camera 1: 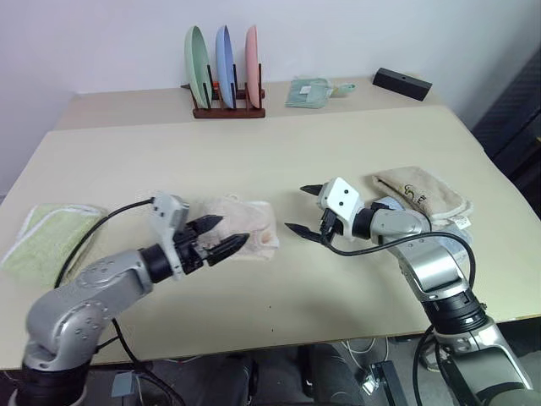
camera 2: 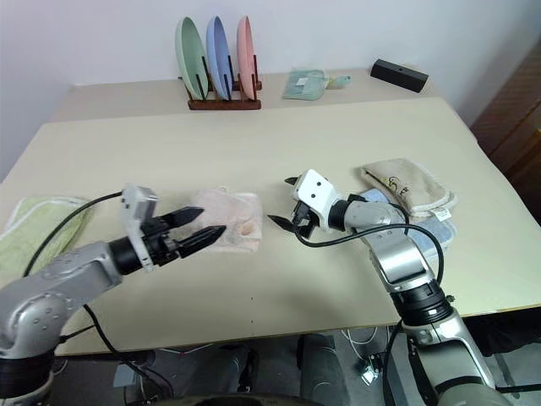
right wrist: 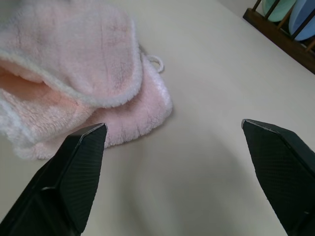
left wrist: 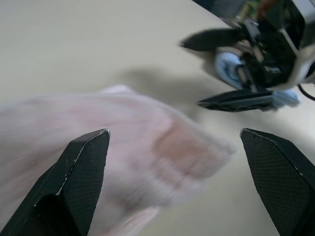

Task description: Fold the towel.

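Observation:
The pale pink fluffy towel (camera 1: 249, 222) lies on the table as a small folded bundle, its white loop (right wrist: 155, 62) showing at one edge. My left gripper (camera 1: 232, 230) hovers at the towel's left side with its fingers (left wrist: 83, 162) spread open and nothing held; the towel (left wrist: 123, 147) lies just past them. To the right of the towel, a short gap away, my right gripper (camera 1: 296, 208) points toward it. Its fingers (right wrist: 81, 167) stand wide open and empty, with the towel (right wrist: 74, 73) ahead of them.
A light green towel (camera 1: 46, 237) lies at the table's left edge and a beige towel with a dark logo (camera 1: 418, 194) beside my right arm. At the back stand a plate rack (camera 1: 226, 76), a small teal dustpan and brush set (camera 1: 308, 91) and a black box (camera 1: 402, 83).

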